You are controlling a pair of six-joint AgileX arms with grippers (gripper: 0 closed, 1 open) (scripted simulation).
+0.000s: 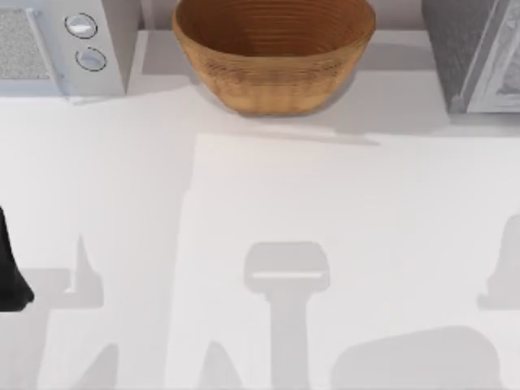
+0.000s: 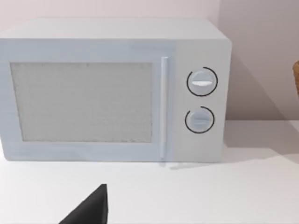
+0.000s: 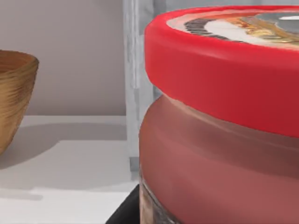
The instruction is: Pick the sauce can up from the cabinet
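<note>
Operator, your left arm [image 1: 11,268] presented as a plain black, matte body with a rounded lower end at the top view's left edge. Its wrist view showed one black wedge-shaped finger [image 2: 91,208], tapering to a point. Your right wrist view showed a thin black sliver [image 3: 124,210] of that arm's hardware. No markings, cables or screws could be made out.

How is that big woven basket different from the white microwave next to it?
The woven basket is round, tan and open at the top; the microwave is a pale, closed box. The basket's wall is ribbed weave all round, while the microwave has flat sides, a mesh door panel and two round knobs. Both stand upright on the white table, along its far edge.
</note>
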